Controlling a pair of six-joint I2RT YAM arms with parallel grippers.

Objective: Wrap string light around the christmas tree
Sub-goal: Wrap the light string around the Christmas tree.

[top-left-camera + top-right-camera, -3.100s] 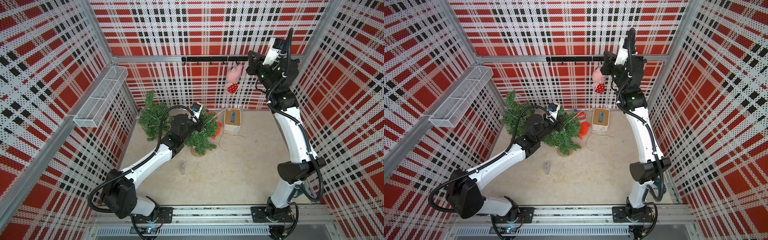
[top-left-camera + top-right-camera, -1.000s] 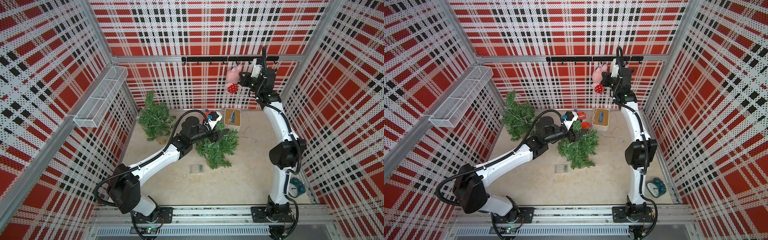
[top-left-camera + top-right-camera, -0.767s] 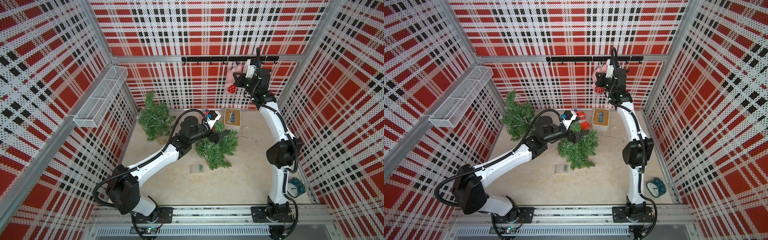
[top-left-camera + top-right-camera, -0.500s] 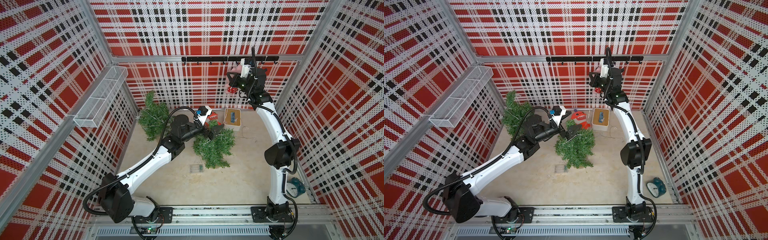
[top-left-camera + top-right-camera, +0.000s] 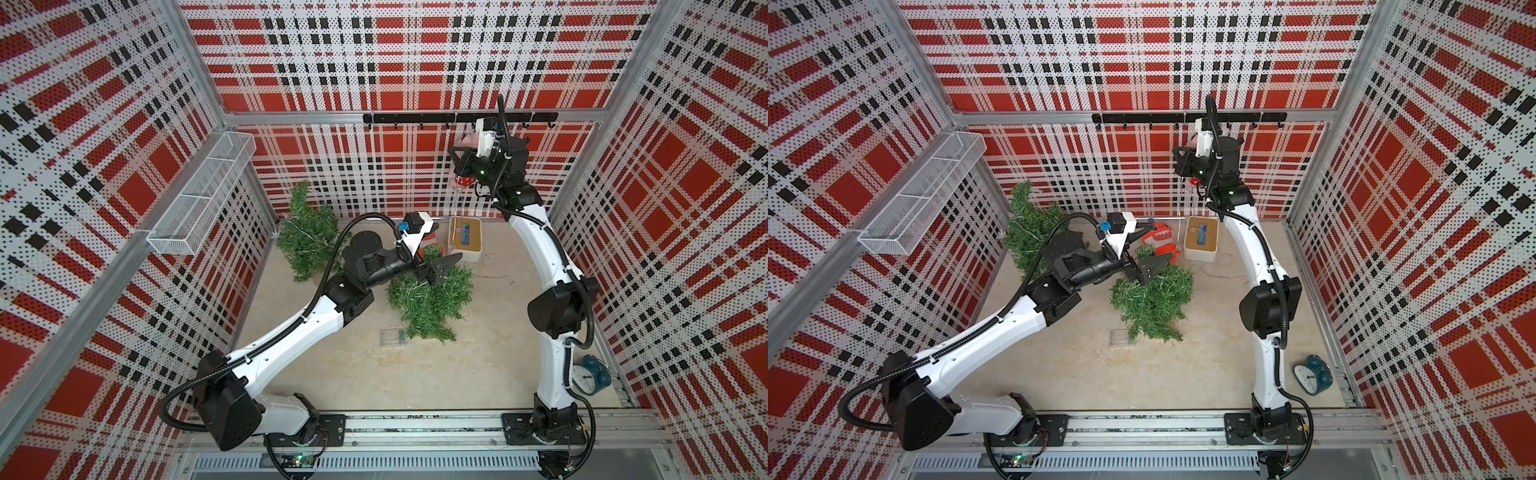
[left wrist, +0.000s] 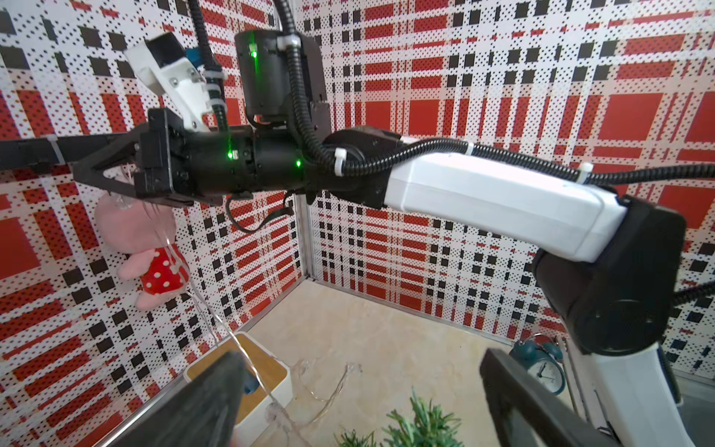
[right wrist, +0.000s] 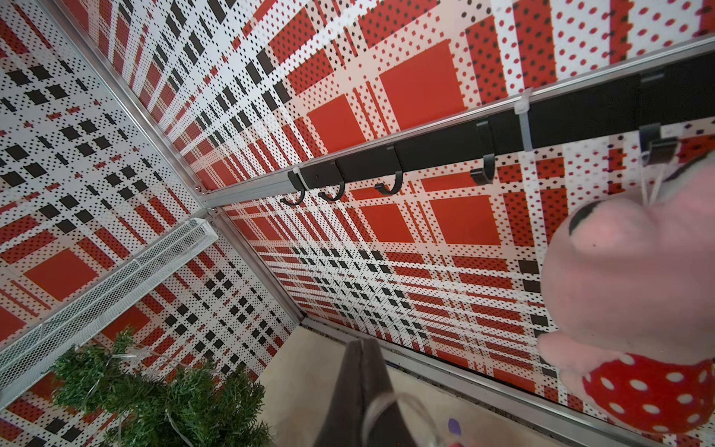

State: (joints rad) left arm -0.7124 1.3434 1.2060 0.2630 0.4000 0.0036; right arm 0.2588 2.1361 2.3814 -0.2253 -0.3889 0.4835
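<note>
- Top views both show the left pincer (image 5: 437,249) spread wide with nothing in it, just above the 12 o'clock edge of the christmas tree (image 5: 428,299).
- christmas tree is mid-table (image 5: 478,374), a bit toward 12 o'clock; cannot tell if it is upright or tipped.
- right pincer (image 5: 457,161) is raised high at 1 o'clock, near the hook rail (image 5: 415,118), clamped on the string light (image 6: 226,331). In the right wrist view its fingers (image 7: 356,387) are pressed together, with clear wire looping out beside them.
- string light hangs from the right pincer past the plush pig (image 6: 147,247) down to the white box (image 5: 465,257) at 12–1 o'clock. Slack lies on the table at 3 o'clock of the box. Cannot tell if any of it lies on the christmas tree.
- second tree (image 5: 307,237) is in the 10 o'clock corner, with thin pale strands on it.
- red toy (image 5: 1158,237) sits between the left pincer and the white box.
- clear case (image 5: 392,337) is just beside the christmas tree, at its 7 o'clock.
- alarm clock (image 5: 590,376) is at 4 o'clock, and the wire basket (image 5: 199,199) is on the 9 o'clock wall.
</note>
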